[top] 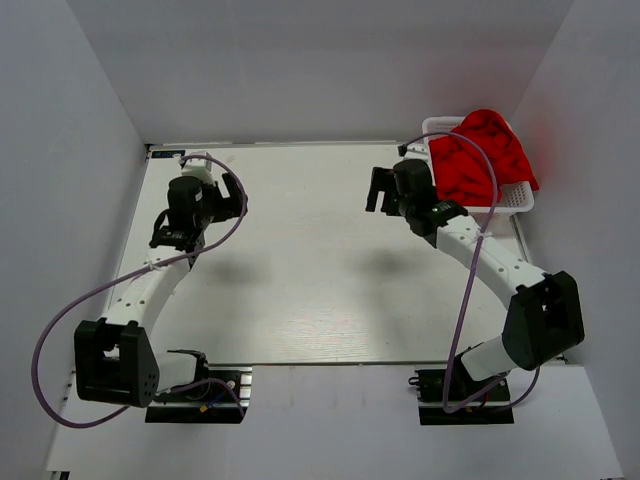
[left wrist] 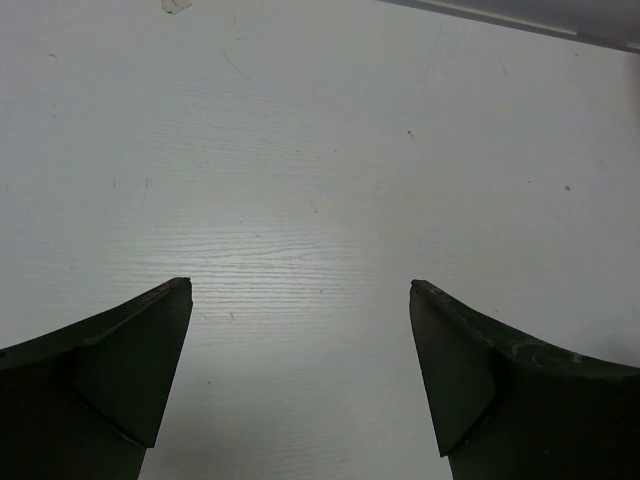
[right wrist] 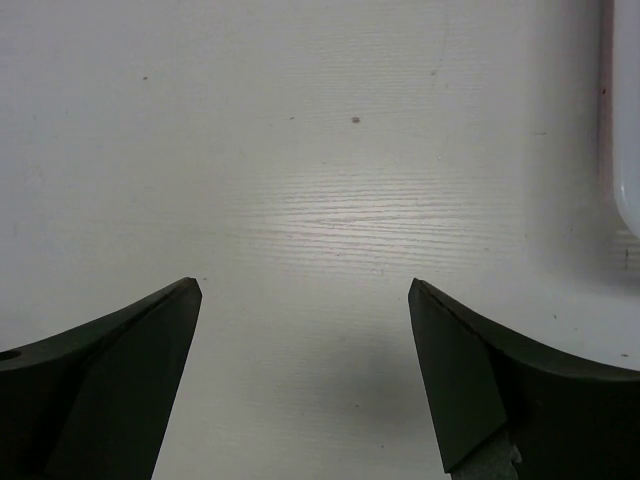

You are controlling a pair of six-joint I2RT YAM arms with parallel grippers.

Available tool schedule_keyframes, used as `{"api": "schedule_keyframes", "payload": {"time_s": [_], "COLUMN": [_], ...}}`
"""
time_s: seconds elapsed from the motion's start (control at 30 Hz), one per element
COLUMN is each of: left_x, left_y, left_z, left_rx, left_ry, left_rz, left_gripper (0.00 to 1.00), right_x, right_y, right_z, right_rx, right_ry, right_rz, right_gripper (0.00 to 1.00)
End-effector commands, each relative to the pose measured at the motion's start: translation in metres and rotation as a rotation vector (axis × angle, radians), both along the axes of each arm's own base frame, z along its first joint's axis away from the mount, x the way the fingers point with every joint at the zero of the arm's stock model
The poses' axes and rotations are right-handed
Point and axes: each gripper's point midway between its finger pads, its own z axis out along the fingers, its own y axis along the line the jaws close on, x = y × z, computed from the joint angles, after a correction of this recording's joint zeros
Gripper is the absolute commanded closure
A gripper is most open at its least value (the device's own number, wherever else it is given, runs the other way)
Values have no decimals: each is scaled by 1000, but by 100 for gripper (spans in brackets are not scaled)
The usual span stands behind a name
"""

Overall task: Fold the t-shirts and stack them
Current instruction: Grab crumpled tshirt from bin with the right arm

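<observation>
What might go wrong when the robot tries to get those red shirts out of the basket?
1. The red t-shirts are heaped together in the white basket. The open right claw may lift several at once, or drag the basket along with them.
2. The right arm's purple cable loops over that heap, so it might catch on the shirts or the basket rim as the arm reaches in.

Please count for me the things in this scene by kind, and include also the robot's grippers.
Heap of red t-shirts: 1 (single shirts cannot be counted)
White basket: 1
Grippers: 2, the left gripper and the right gripper, both open
Total: 4
</observation>
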Motion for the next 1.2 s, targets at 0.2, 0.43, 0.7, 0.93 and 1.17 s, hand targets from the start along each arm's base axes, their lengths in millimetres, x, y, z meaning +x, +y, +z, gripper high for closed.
{"api": "schedule_keyframes", "payload": {"time_s": [0.2, 0.43, 0.7, 0.93, 1.17], "left_x": [-13, -15, -16, -14, -8], "left_y": [-1, 3, -3, -1, 10], "left_z": [38, 44, 30, 17, 19], "left_rx": [1, 6, -9, -9, -15], "left_ry": [-109, -122, -135, -114, -128], "left_rz": [-18, 1, -33, -13, 50], "left_gripper": [0, 0, 0, 0, 0], "right_x": [0, 18, 75, 128, 171], "right_y": [10, -21, -64, -144, -228], "right_z": [28, 28, 43, 66, 71], "right_rx": [-37, -92, -251, -290, -316], "right_ry": [-170, -275, -238, -326, -321], "right_rz": [146, -19, -173, -295, -408], "right_gripper": [10, 10, 10, 10, 10]}}
